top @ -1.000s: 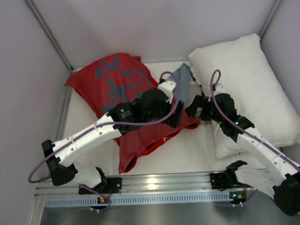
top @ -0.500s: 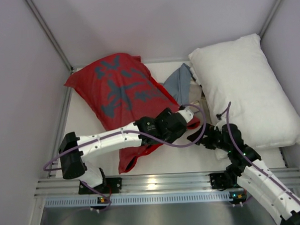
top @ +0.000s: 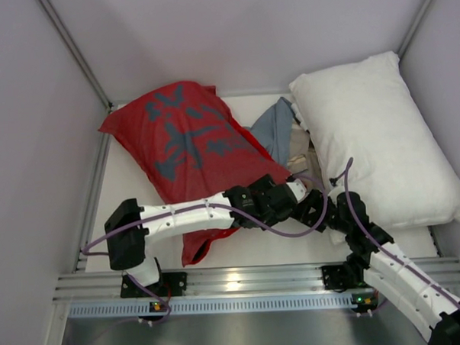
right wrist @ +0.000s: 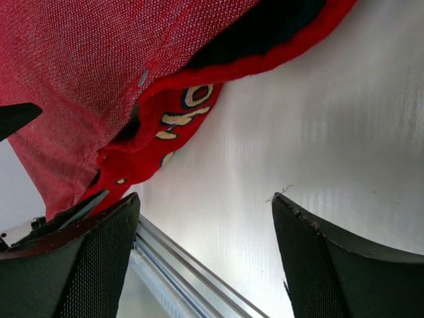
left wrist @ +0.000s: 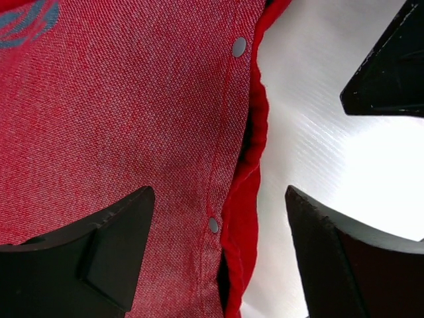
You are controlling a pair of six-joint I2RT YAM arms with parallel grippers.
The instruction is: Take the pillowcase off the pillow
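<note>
- The red pillowcase lay left of centre on the table; its far half bulged and its near end was flat, so I judged the pillow sat inside it, out of sight, pushed toward the closed end
- The case's hem faced the arms and gaped a little, showing a dark interior in the right wrist view; that made it the natural place to take hold, since the case has to be drawn off from its open end
- 2 metal snaps sat along the hem, both undone as far as could be seen; white-and-red motifs showed on the folded lower lip
- The left gripper hung over the hem with its jaws apart, 1 finger above red cloth and the other above bare table; it straddled the edge and clamped nothing
- The right gripper pointed at the same corner from the other side, jaws likewise apart and empty, the hem up and to its left; 2 holds on the opening would probably let the arms spread it
- A plain grey-blue cloth lay just beyond the case's right edge; a bare white pillow rested well to the right against the wall, not part of this step by my reading
</note>
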